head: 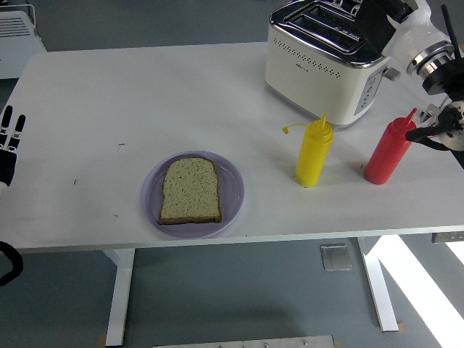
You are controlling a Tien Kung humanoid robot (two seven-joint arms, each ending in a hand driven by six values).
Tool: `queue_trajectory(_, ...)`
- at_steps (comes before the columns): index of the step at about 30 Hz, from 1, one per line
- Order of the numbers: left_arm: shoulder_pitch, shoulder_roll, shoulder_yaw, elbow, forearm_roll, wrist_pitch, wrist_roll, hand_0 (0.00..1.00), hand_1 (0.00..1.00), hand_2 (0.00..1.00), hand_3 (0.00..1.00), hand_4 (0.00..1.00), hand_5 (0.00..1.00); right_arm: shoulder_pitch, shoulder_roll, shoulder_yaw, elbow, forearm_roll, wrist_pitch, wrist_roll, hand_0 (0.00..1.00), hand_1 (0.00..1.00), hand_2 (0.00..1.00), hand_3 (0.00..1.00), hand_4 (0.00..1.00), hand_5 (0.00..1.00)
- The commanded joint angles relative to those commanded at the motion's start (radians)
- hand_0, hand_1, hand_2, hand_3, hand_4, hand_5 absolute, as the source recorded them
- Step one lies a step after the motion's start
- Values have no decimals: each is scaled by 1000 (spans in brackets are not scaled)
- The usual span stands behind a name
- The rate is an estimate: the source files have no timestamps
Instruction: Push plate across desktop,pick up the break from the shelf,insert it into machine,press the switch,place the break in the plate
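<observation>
Bread slice (190, 191) lies flat on the lilac plate (232, 190), near the front edge of the bench (109, 109), a little left of centre. From this layout you can judge the last step, bread on plate, as done; nothing is left to carry.

Toaster (326, 61) stands at the far right of the bench, slots up and showing no bread. Its side lever sits toward the right arm's side, which fits that arm doing the pressing.

Yellow squeeze bottle (313, 154) and red squeeze bottle (388, 151) stand upright in front of the toaster, apart from each other and well clear of the plate.

Right hand (406, 25) is at the top right corner, raised above the toaster's far end. Mostly cropped; you cannot tell its finger state.

Left hand (9, 141) rests at the left edge, fingers extended and loose, holding nothing.
</observation>
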Motion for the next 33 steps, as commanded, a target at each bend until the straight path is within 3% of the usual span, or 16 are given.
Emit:
queue_trajectory(12,8,-4,8,-17,-23,-9,16,819,757,701,754,758,997,-127,-18,197,-56,118,7,59,736,706,682,660,778,428)
queue_trajectory(33,26,-8,9,-46,-86,-30,48,816,744,693,741,756,998,-355,2,329,-49,271,51,43,757,702,681,665,788,490)
